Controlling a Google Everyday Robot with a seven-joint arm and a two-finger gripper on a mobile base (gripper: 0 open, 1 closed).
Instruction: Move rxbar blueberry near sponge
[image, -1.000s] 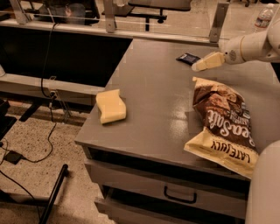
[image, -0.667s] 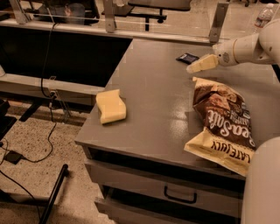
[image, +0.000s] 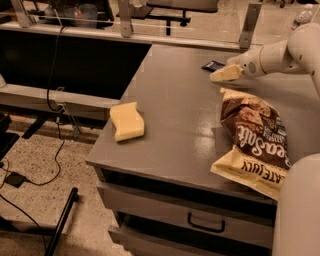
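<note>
The rxbar blueberry (image: 212, 65) is a small dark navy wrapper lying flat at the far side of the grey table (image: 175, 105). My gripper (image: 220, 75), on a cream-coloured arm coming in from the right, sits just in front and to the right of the bar, low over the table and touching or almost touching it. The sponge (image: 127, 121) is a pale yellow foam block near the table's front left edge, far from the bar and the gripper.
A large brown and cream chip bag (image: 255, 140) lies on the right front part of the table. Drawers with a handle (image: 206, 223) are below the table front. Cables and a stand leg lie on the floor at left. A glass partition runs behind the table.
My gripper has shifted slightly left and down toward the rxbar blueberry. The bar, sponge and chip bag have not moved.
</note>
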